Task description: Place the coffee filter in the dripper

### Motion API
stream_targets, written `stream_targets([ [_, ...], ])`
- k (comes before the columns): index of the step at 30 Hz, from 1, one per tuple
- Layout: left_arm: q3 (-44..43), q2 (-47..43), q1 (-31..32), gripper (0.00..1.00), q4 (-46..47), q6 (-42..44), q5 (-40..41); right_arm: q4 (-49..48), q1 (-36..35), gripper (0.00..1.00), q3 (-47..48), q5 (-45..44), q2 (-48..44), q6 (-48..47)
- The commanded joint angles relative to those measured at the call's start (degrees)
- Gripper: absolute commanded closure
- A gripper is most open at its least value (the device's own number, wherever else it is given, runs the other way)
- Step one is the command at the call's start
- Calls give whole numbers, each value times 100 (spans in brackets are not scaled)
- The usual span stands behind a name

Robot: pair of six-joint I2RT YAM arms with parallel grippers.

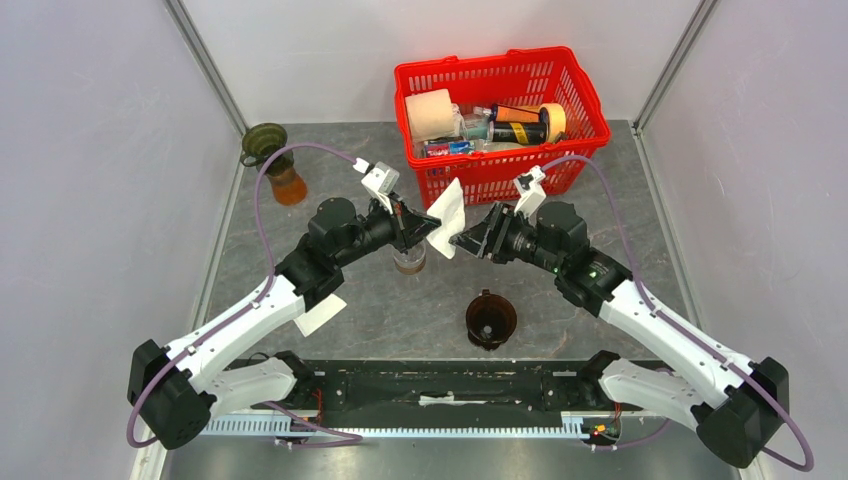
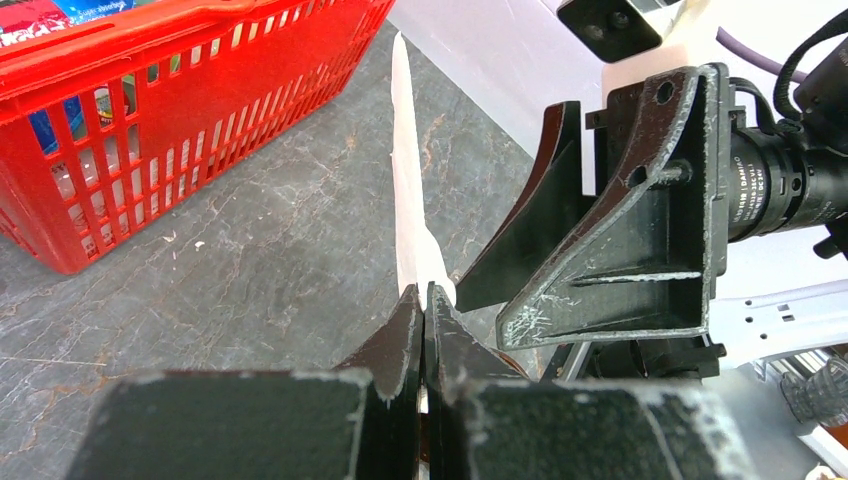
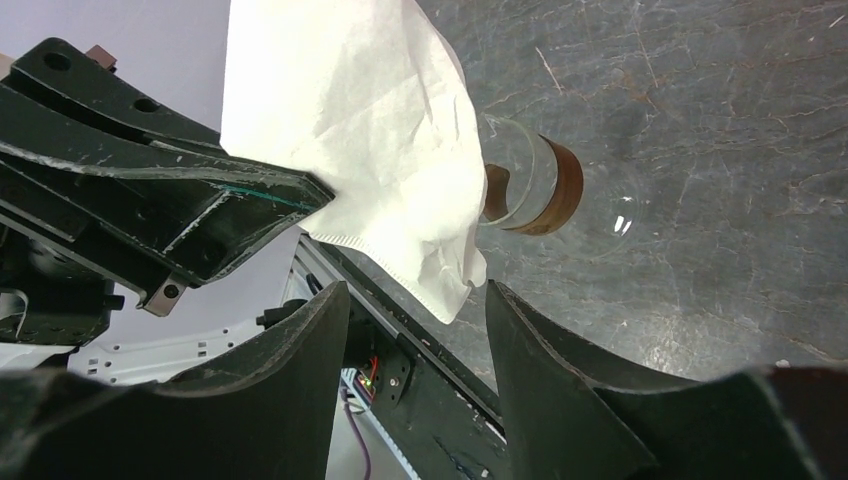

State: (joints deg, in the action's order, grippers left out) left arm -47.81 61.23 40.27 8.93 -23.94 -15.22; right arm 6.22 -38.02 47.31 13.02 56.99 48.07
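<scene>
White and creased, the coffee filter (image 1: 447, 215) hangs in mid-air, pinched tight by the left gripper (image 2: 424, 300). The right gripper (image 3: 415, 292) gapes beside it, empty. The dripper (image 1: 490, 320) stands apart, nearer the bases, with a glass jar (image 1: 408, 262) below the filter and a red basket (image 1: 500, 70) behind.

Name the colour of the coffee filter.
White; the filter shows best in the right wrist view.
</scene>
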Motion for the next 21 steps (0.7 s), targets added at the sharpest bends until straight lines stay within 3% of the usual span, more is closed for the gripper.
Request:
stream_targets([
  [1, -35, -104, 33, 98, 153, 112, 21, -445, -4, 39, 295, 149, 67, 17],
  [21, 82, -229, 33, 98, 268, 36, -110, -899, -4, 39, 142, 199, 250, 226],
])
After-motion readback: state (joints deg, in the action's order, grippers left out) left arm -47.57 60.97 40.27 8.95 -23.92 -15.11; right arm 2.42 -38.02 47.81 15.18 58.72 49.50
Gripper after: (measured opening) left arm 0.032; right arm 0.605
